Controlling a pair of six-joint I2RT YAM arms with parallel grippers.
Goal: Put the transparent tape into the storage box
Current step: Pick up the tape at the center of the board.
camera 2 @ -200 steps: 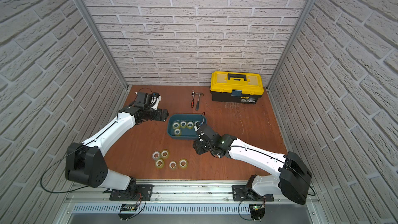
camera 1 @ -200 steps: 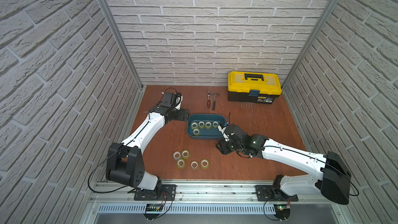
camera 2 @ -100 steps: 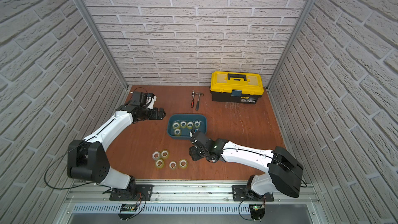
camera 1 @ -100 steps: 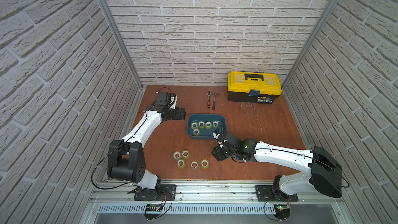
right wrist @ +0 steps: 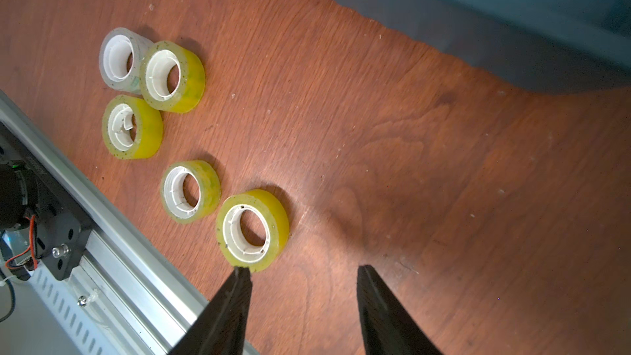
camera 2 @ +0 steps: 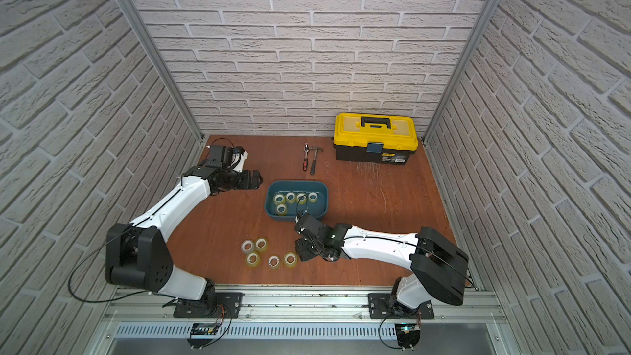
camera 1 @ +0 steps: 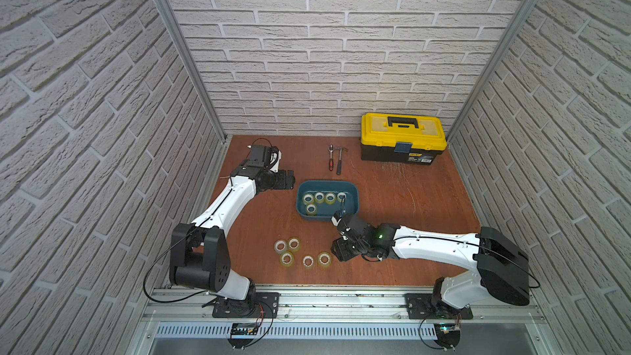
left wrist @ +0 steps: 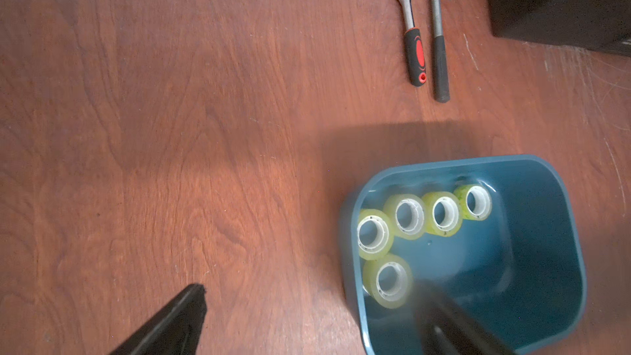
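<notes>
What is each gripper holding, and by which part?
Nothing. The right gripper is open, empty, beside a tape roll; the left gripper is open, empty, near the storage box.

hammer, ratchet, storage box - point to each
hammer [left wrist: 440, 63]: left wrist view, on its black grip
ratchet [left wrist: 417, 56]: left wrist view, on its red-and-black grip
storage box [left wrist: 539, 240]: left wrist view, on its bare floor

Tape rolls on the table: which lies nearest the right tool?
The deep-yellow roll at the group's end, just before the right tool; four others lie farther.
</notes>
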